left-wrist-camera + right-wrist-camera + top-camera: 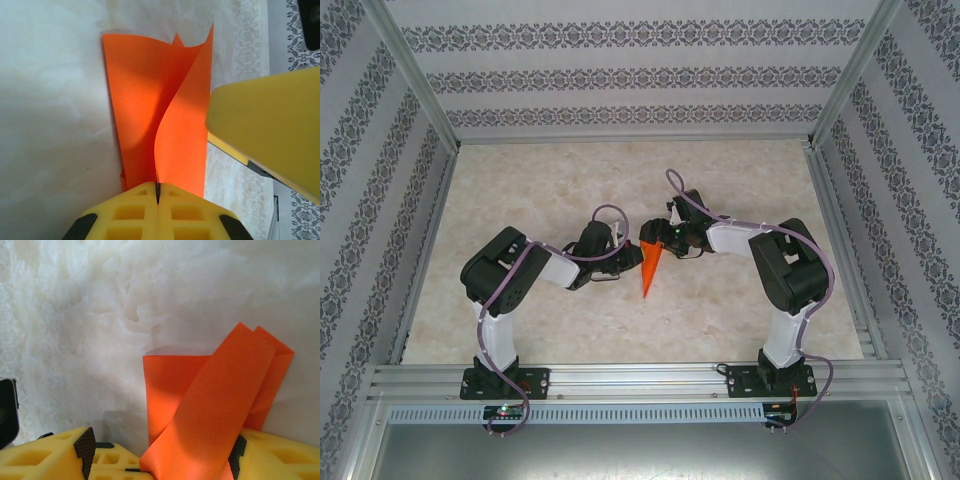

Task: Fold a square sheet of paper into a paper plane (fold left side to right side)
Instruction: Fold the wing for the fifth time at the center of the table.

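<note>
- Top external: the paper plane (649,268) lies near the middle of the marble table (540,180). It is a slim orange wedge, with its wide end away from the arms and its point toward the near rail (640,378).
- The left gripper (626,256) meets the plane's left edge near the wide end. The right gripper (660,236) sits over the wide end from the other side. The two heads are close together, with little room between them.
- Bare tabletop lies open on the far side, to the left, to the right, and between the plane's point and the rail.
- Left wrist: the left gripper (157,189) has its jaws pressed together, and the orange paper (135,100) is pinched in the seam between them.
- One layer rises as a loose flap whose free edge runs in a soft S-curve, while the layer behind it is flatter. Two corners stand up along the top edge.
- A yellow finger (265,130) of the right gripper is just beside the flap's right edge. I cannot tell whether it touches. To the left the table is open.
- Right wrist: the right gripper (162,444) has its jaws spread wide and clamps nothing.
- A folded band of the paper (215,405) rises between the fingers and leans right, close to the right-hand pad (239,454) and well clear of the left-hand one.
- A flat layer behind it shows straight top and left edges, with bare table beyond.
</note>
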Controlling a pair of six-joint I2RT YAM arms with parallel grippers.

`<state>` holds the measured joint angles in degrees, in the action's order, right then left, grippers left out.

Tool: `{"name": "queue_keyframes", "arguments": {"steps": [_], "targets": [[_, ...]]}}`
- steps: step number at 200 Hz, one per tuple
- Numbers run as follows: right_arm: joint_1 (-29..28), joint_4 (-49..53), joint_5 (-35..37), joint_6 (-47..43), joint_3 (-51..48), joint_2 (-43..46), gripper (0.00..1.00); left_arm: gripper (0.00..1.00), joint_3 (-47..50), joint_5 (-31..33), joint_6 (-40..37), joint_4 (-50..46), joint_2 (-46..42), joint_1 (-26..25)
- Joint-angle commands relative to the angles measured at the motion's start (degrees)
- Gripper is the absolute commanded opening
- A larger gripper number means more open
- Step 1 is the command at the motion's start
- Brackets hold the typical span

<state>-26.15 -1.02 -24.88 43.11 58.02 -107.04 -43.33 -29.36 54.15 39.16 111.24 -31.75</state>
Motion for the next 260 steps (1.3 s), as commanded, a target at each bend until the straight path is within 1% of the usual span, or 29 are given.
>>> {"name": "queue_keyframes", "arguments": {"steps": [1,59,106,142,165,171,184,199,223,260], "targets": [[-0.8,2.0,0.8,-1.1,0.6,-1.8,0.71,0.00,-0.1,0.8,-1.4,-0.6,1.4,0.8],[-0.7,0.2,0.5,-1.2,0.7,-0.3,0.71,0.00,1.0,1.7,-1.4,-0.8,2.4,0.9],[0.4,-1.2,0.7,-1.6,0.7,4.8,0.72,0.00,2.0,2.5,-1.5,-0.9,2.4,0.9],[1.6,2.5,2.7,-2.9,0.0,9.3,0.72,0.00,2.2,2.6,-1.4,-0.7,2.7,0.8],[1.9,4.4,4.1,-3.7,-1.3,11.5,0.70,0.00,1.6,2.1,-1.3,-0.4,3.2,0.9],[2.0,5.0,4.3,-4.0,-1.3,11.8,0.68,0.00,1.4,2.0,-1.1,-0.2,3.2,0.9],[2.2,6.4,4.6,-4.4,-1.7,12.0,0.63,0.00,1.2,1.7,-1.2,0.1,3.2,0.9],[2.5,7.3,4.8,-4.1,-2.8,12.0,0.63,0.00,0.8,1.3,-1.4,0.2,2.9,0.9],[3.2,4.9,3.2,-2.5,-5.5,11.1,0.69,0.00,0.3,0.7,-1.8,0.1,2.6,0.8],[3.7,-1.6,-1.0,0.3,-6.5,7.3,0.69,0.00,-0.9,-0.1,-2.1,-0.2,2.5,0.2]]}}
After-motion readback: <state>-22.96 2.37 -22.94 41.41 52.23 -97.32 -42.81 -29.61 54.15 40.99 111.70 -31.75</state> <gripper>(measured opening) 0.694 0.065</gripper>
